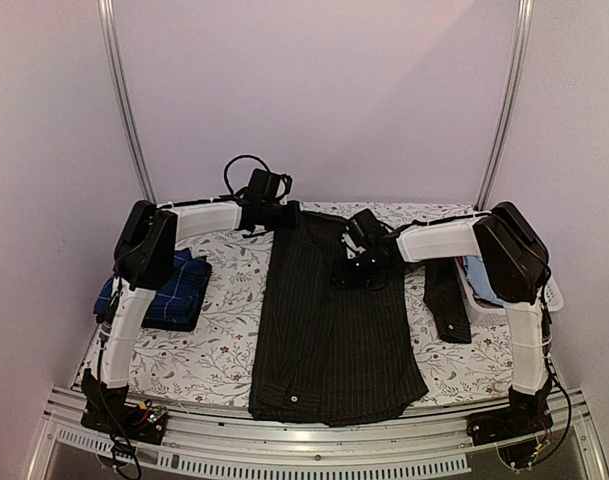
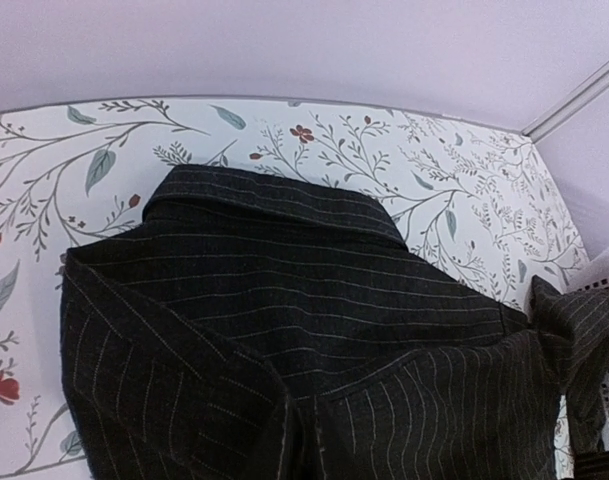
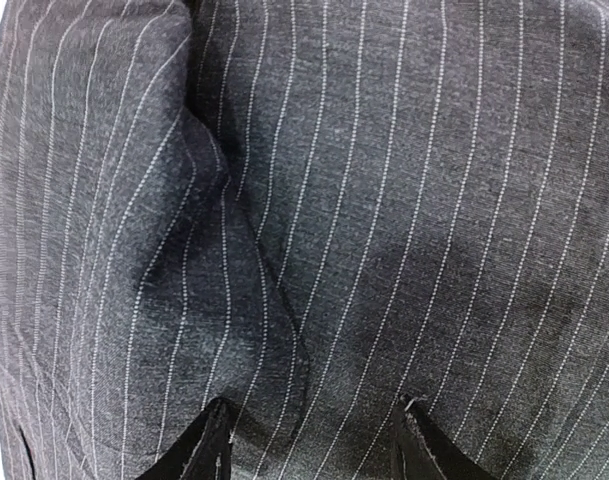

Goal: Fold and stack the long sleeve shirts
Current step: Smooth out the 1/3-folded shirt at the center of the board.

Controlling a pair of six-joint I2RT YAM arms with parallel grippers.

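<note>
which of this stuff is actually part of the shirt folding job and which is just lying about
Part of the job: black pinstriped shirt, laid out mid-table; navy checked shirt, folded at the left.
Just lying about: white basket at the right edge; floral table cover.

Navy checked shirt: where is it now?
Top view: navy shirt lies folded at the table's left side, beside the left arm, left of the black pinstriped shirt.

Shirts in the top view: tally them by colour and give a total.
Black pinstriped shirt: 1
Navy checked shirt: 1
Total: 2
Pale blue item in the basket: too hidden to tell what it is, not counted.
</note>
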